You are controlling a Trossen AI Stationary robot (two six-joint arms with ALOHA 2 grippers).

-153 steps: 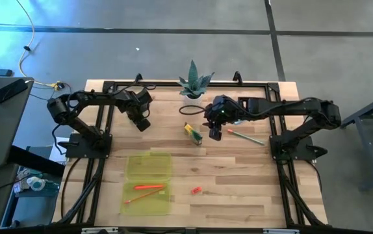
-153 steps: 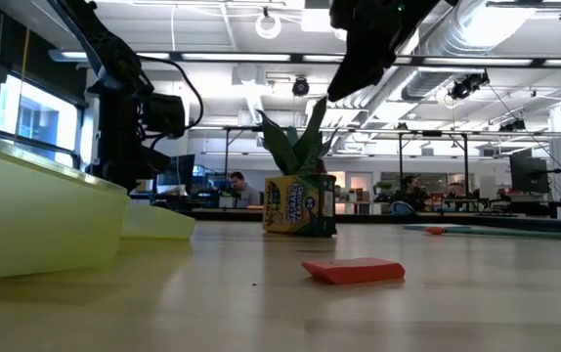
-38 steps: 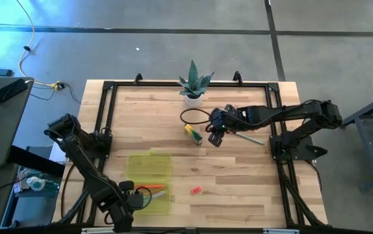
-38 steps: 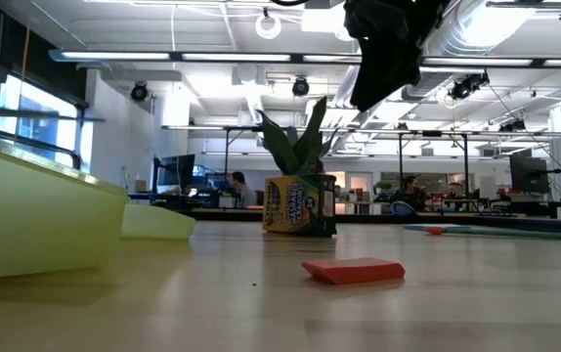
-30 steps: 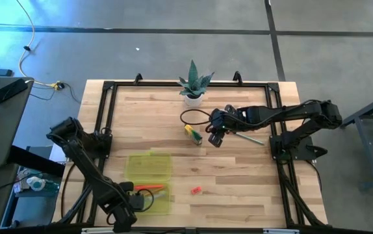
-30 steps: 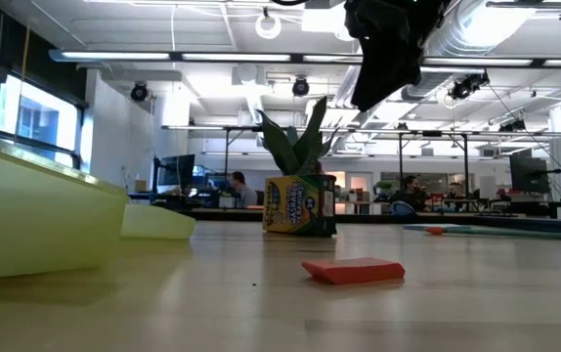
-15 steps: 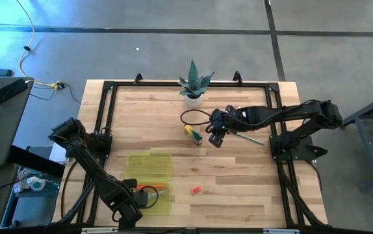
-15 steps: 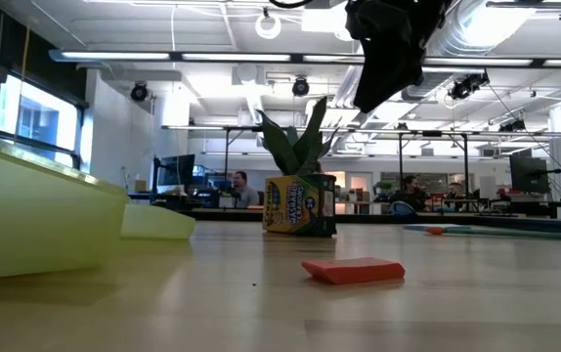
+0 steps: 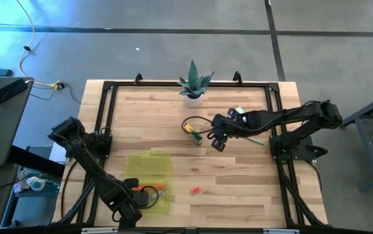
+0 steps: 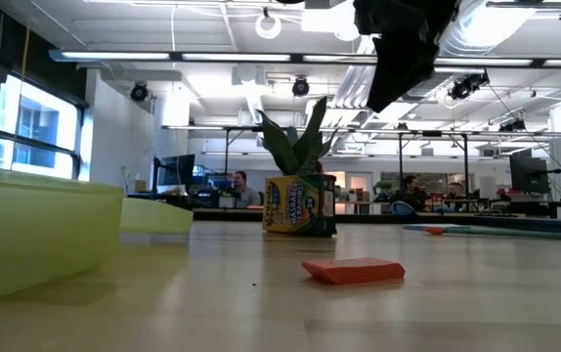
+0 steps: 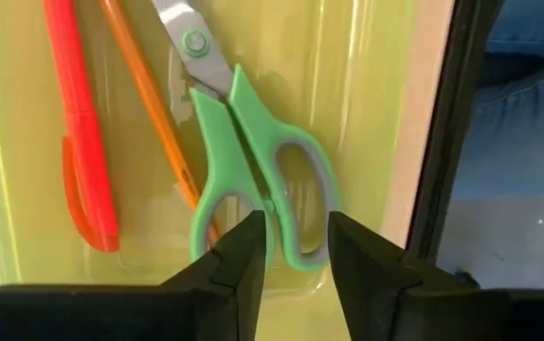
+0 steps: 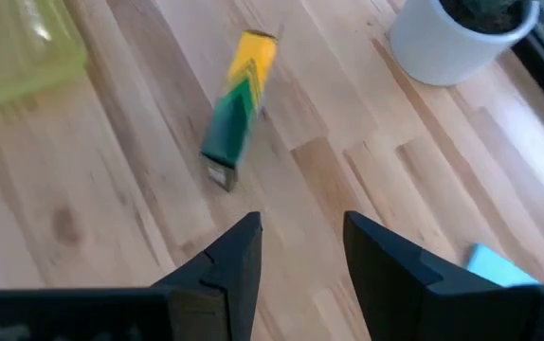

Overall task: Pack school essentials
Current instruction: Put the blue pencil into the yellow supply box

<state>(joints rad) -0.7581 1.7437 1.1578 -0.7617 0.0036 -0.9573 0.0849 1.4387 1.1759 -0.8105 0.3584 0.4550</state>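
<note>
In the left wrist view, green-handled scissors [image 11: 244, 161] lie flat in the yellow-green case [image 11: 367, 85], beside an orange pencil [image 11: 149, 104] and a red-orange marker [image 11: 78, 142]. My left gripper [image 11: 296, 251] is open and points down, its fingertips on either side of the scissors' handles. The case [image 9: 149, 166] lies open at the table's near left, with my left gripper [image 9: 142, 196] over its near half. My right gripper [image 9: 216, 140] hangs open above the table, right of the crayon box [image 9: 193, 132]. The crayon box [image 12: 234, 114] lies on the wood. A red eraser [image 9: 196, 190] lies near the front.
The spiky plant in its white pot [image 9: 193, 88] stands at the far edge. A light blue note pad [image 12: 499, 265] lies near my right gripper. A long thin piece [image 9: 250, 137] lies under the right arm. Bare wood [image 9: 238, 188] fills the near right.
In the low view the case's wall stood tilted half a second ago. It now sits lower and level.
</note>
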